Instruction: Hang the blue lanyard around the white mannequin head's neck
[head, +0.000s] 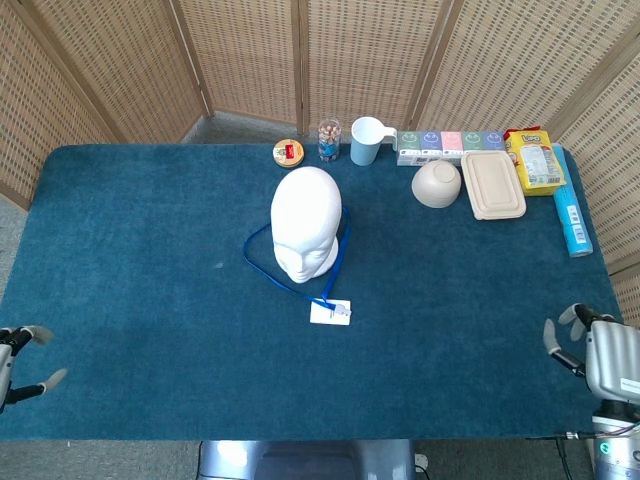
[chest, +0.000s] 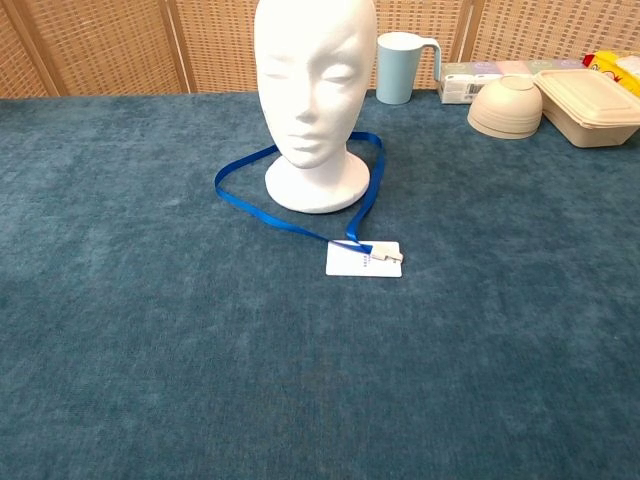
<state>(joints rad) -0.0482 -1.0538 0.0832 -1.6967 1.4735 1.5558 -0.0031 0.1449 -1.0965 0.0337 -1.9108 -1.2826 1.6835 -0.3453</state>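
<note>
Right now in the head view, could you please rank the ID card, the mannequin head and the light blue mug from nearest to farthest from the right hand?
From the right hand:
1. ID card, mid-table, in front of the head.
2. Mannequin head, centre, just behind the card.
3. Light blue mug, far edge.
</note>
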